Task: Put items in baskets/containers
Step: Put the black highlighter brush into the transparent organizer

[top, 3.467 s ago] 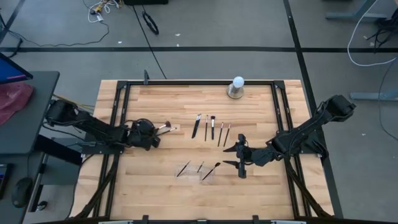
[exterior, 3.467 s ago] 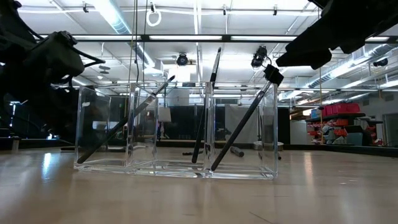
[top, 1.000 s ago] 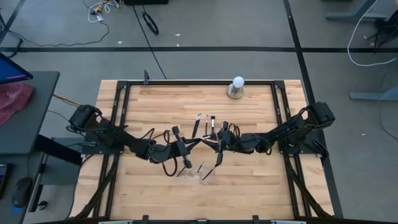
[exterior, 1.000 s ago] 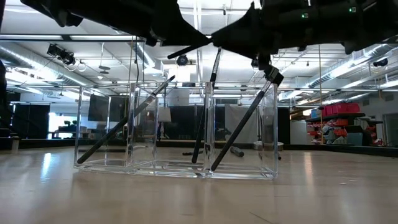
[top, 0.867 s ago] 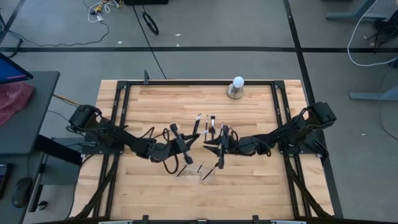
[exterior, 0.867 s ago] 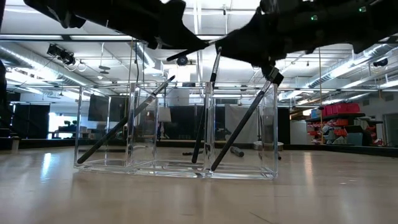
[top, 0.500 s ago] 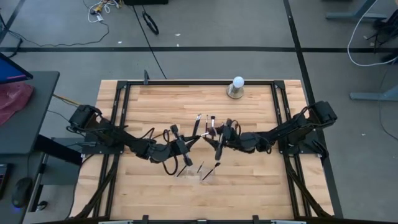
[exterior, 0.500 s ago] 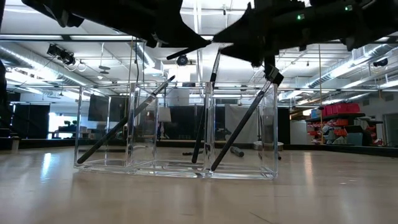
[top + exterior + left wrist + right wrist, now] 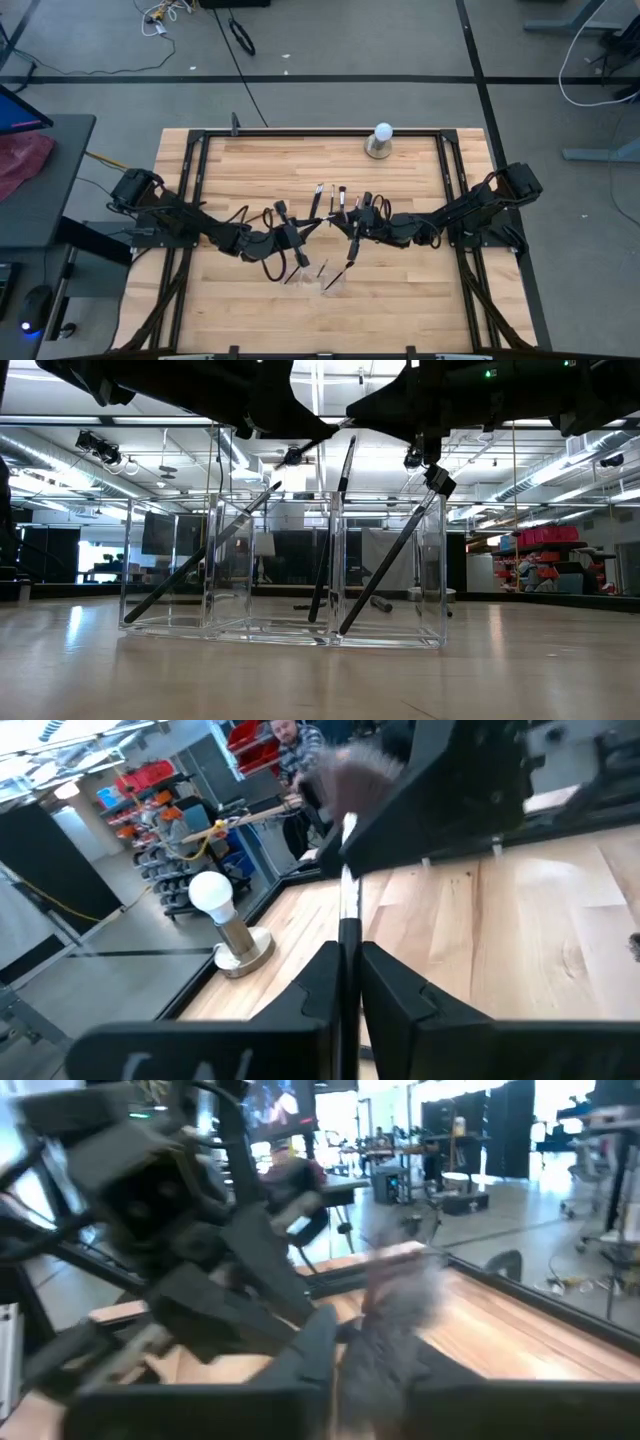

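Note:
My left gripper (image 9: 303, 236) hovers level above the table's middle, shut on a slim makeup brush (image 9: 346, 890) whose fluffy head (image 9: 350, 782) points toward my right gripper (image 9: 350, 228). That gripper faces it, level, and is closed around the head. Below them stands the clear container (image 9: 230, 560) with three compartments. One dark brush leans in each compartment (image 9: 200, 555), (image 9: 330, 530), (image 9: 390, 560). Several more brushes (image 9: 332, 203) lie flat on the wood beyond the grippers. My left gripper pinches the brush's thin handle (image 9: 345, 955) between its two fingers, which lie along it. The brush sticks out level past the fingertips, lifted clear of the table. My right gripper has the grey bristle head (image 9: 395, 1330) between its fingers, coming level from the table's right. The view is blurred, so the exact spot does not show.
A white ball-shaped lamp on a grey base (image 9: 381, 140) stands at the table's far edge. A black frame (image 9: 190, 180) runs around the tabletop. A person shows in the room beyond (image 9: 290, 735).
My right gripper has spread its fingers wide in front of the brush head, then shut around it, shifting slightly toward the far edge. My left gripper has risen and moved to the table's middle with the brush.

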Available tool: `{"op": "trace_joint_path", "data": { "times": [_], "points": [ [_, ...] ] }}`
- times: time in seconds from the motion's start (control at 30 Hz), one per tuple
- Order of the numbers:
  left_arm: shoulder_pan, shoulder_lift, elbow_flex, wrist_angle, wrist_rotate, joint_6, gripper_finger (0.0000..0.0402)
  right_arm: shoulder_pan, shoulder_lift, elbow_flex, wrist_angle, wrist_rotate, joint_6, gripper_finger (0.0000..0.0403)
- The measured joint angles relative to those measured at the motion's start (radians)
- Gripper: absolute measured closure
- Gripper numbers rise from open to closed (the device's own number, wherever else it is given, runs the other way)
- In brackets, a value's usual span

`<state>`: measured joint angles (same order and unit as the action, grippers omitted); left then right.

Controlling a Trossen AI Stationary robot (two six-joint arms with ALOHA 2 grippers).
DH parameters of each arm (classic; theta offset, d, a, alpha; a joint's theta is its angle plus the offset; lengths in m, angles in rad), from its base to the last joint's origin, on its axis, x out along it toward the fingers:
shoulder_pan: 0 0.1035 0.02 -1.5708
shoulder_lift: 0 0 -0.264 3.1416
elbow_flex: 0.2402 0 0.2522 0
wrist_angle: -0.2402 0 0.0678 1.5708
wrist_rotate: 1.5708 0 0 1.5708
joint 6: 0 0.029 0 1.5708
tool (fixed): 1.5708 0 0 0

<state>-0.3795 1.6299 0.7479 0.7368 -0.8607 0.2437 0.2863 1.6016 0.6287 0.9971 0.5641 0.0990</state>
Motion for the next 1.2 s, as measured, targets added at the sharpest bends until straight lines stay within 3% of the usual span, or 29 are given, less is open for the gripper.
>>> {"op": "trace_joint_path", "data": {
  "times": [0.17,0.33,0.47,0.6,0.77,0.87,1.2],
  "points": [
    [0.01,0.0,0.0,-0.006,0.05,-0.026,0.0332,0.008,-0.003,0.0,-0.013,0.012,-0.037,0.0383],
    [-0.007,-0.022,0.0,-0.024,0.045,-0.019,0.025,0.034,-0.094,-0.001,-0.157,0.06,-0.059,0.0394],
    [-0.063,-0.099,0.0,-0.05,-0.046,-0.017,0.0181,0.093,-0.236,-0.001,-0.33,0.083,-0.059,0.0393],
    [-0.151,-0.172,0.0,-0.121,-0.179,-0.017,0.0143,0.184,-0.37,-0.001,-0.498,0.048,-0.018,0.0393],
    [-0.254,-0.202,0.0,-0.175,-0.355,-0.023,0.014,0.285,-0.443,-0.001,-0.63,-0.128,0.104,0.0393],
    [-0.296,-0.202,0.0,-0.195,-0.421,-0.028,0.0148,0.309,-0.427,-0.001,-0.667,-0.157,0.169,0.0392],
    [-0.293,-0.202,0.0,-0.316,-0.445,-0.161,0.0171,0.256,-0.25,-0.001,-0.598,-0.165,0.29,0.0392]
  ]
}}
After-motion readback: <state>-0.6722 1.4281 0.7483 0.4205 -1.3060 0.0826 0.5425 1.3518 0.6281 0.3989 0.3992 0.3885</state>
